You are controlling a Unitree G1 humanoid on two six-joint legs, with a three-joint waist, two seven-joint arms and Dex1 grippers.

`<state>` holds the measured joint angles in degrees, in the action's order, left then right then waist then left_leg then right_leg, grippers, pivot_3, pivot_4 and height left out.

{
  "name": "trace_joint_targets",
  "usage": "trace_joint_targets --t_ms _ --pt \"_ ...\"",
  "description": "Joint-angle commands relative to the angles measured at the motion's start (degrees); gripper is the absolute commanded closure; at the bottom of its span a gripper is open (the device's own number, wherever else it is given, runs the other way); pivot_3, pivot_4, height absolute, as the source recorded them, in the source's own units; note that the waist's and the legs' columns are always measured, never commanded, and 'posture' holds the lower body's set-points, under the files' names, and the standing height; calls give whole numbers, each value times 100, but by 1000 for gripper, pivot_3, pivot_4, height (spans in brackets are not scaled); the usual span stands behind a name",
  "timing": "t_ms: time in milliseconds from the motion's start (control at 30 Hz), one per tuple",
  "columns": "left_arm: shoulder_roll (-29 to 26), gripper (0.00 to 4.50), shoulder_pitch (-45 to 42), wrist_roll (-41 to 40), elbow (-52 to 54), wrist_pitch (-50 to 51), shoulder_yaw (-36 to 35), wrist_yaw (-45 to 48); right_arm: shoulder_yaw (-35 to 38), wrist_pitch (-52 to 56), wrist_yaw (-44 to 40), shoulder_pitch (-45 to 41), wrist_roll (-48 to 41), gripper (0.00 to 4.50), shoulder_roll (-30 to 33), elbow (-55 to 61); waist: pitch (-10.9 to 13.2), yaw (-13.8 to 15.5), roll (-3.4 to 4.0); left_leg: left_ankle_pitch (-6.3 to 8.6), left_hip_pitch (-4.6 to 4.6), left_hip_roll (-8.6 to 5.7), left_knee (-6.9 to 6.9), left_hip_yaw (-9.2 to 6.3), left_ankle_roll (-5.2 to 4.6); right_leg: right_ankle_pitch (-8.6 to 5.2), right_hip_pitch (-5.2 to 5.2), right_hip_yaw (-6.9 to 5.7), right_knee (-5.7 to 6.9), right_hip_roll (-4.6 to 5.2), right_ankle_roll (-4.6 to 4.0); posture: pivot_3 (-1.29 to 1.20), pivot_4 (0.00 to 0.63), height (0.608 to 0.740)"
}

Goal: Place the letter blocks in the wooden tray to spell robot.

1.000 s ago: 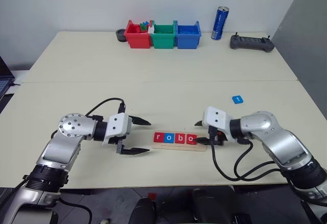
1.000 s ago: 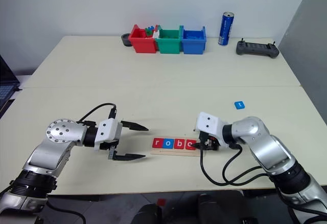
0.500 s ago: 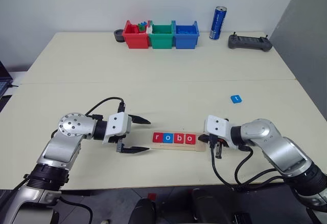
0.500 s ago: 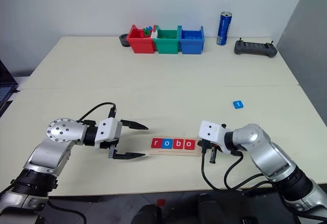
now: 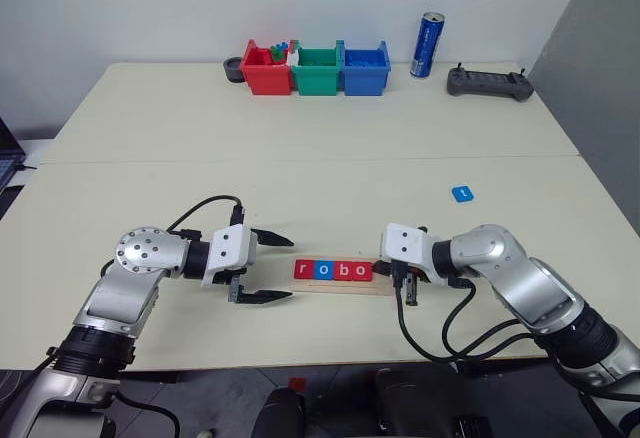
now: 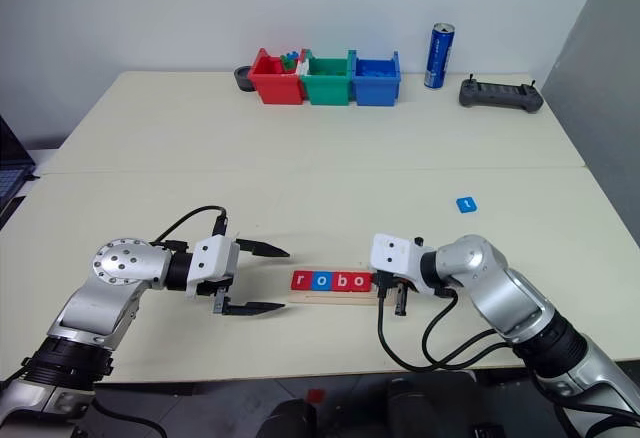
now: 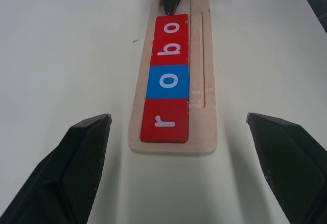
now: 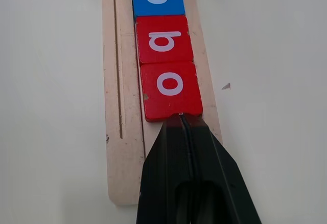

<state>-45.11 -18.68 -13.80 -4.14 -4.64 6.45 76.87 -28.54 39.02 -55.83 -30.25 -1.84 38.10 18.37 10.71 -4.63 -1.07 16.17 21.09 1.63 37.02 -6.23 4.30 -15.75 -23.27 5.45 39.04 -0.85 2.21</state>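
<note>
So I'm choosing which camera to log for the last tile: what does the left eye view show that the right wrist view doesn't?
Left eye view alone: the loose blue t block lying on the table apart from the tray, the open left gripper facing the tray's r end, the bins, the can and the controller.

Right wrist view alone: the shut right gripper tip touching the last red o block, with bare groove behind it.

Both: the wooden tray and its letter blocks.

I see red, blue, red, red letter blocks (image 5: pixel 333 270) with white letters on the pale wooden tray (image 7: pixel 206 75), and a lone blue tile (image 5: pixel 461 194) on cream tabletop (image 5: pixel 300 158)
</note>
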Motion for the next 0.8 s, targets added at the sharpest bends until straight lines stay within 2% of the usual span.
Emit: trace_joint_targets --t_ms 33,133,233,267,333,367,500,667,700,800 --pt "-9 0 -11 -4 142 -99 -62 -49 -71 -137 -53 -128 80 4479 -69 -12 0 -4 0 0 0 0 0 0 0 0 0 0 0 0 0 0 150 740" --pt "-5 0 -13 3 142 -100 -58 -60 78 -192 -58 -166 93 4479 -36 -22 0 -4 0 0 -1 0 0 0 0 0 0 0 0 0 0 0 150 740" --pt "-7 0 -11 -2 171 -73 -65 -85 683 100 -213 -133 -395 4479 111 327 0 0 1 0 1 0 0 0 0 0 0 1 0 0 0 0 150 740" --pt "-5 0 -10 -7 183 -58 -69 -97 885 164 -222 -88 -516 4318 181 419 1 3 1 0 1 0 0 0 0 0 0 0 0 1 0 0 150 740" --pt "-6 0 10 -25 222 -25 -83 -126 1302 284 -45 68 -665 3905 216 470 0 5 0 0 2 -1 0 0 0 0 0 0 -1 1 0 0 150 740" --pt "-9 0 25 -36 242 -12 -91 -141 1582 332 175 178 -696 3543 173 415 0 7 0 0 2 -1 -1 -1 0 0 0 -1 -2 2 0 0 150 740" --pt "-45 0 60 -34 291 23 -95 -168 2792 316 1724 544 -446 2088 -390 -243 -1 15 -3 0 2 -2 -1 0 0 0 1 1 -1 2 0 0 150 740" --pt "-16 0 -32 -5 311 35 -52 -161 3326 71 3063 499 -187 254 -1090 -1032 0 -4 0 0 -1 -1 -3 4 0 1 -1 5 4 1 -2 0 150 740" --pt "1 0 -80 -14 312 54 -49 -165 3387 7 3308 411 -129 24 -1204 -1259 0 -13 0 0 -2 -1 -4 5 0 1 -1 6 4 0 -2 0 150 740" --pt "22 0 -159 -25 305 91 -46 -176 3496 -137 3778 150 -47 24 -1416 -1907 1 -20 3 0 -3 -1 -4 9 0 1 -1 9 4 0 -2 0 150 740"
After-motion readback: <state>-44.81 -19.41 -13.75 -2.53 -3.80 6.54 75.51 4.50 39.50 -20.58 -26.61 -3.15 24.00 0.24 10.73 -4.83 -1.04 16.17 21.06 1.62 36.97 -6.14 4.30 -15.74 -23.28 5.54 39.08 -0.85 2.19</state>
